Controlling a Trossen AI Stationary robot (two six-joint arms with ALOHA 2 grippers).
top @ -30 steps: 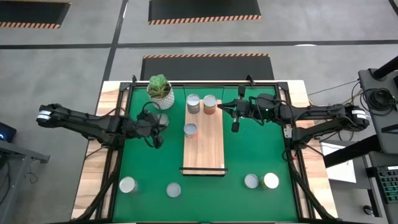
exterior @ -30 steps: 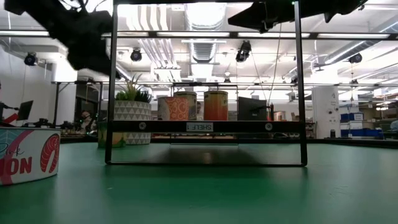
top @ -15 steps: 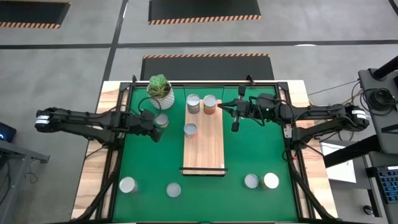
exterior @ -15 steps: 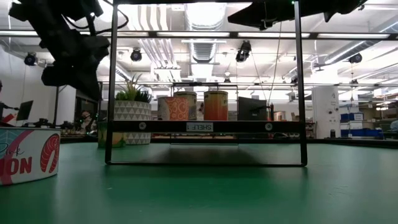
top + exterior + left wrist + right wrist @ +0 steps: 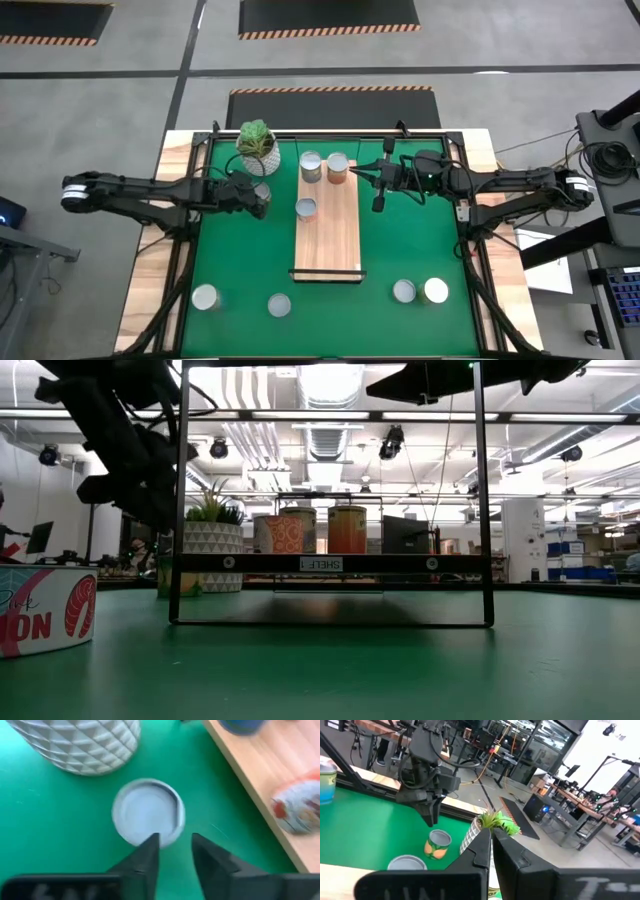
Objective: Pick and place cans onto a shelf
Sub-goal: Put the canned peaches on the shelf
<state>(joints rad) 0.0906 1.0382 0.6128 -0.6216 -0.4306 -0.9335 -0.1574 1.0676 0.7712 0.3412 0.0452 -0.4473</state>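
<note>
Near edge of the worktop point(image 5: 420, 250): four cans stand on the green mat, well apart from the shelf: one point(image 5: 205, 297) and another point(image 5: 279, 305) on the left arm's side, a pair point(image 5: 404, 291) and point(image 5: 436, 291) just beside each other on the right arm's side.
Shelf point(image 5: 327, 240): the long wooden board lies along the middle of the mat; its near half is bare.
Cans on the shelf: one point(image 5: 307, 208) stands alone near the left long edge; two more point(image 5: 311, 166) and point(image 5: 338, 167) stand side by side at the far end.
Left gripper point(image 5: 175, 851): it hangs over the mat with its fingers a little apart, holding nothing, pointed at the target can point(image 5: 148, 815).
Target can: it stands upright on the mat between the plant pot point(image 5: 80, 742) and the shelf's left edge, close to the pot.
Right gripper point(image 5: 379, 203): fingers together and empty, it waits above the mat beside the shelf's far right edge.
Risk, gap: the fingers look narrower than the can top; descending like this would likely land them on the lid or tip the can.
Risk, pot: widening beside the pot may nudge it.
Risk, shelf: a carry towards the board could clip the lone can near its edge.
</note>
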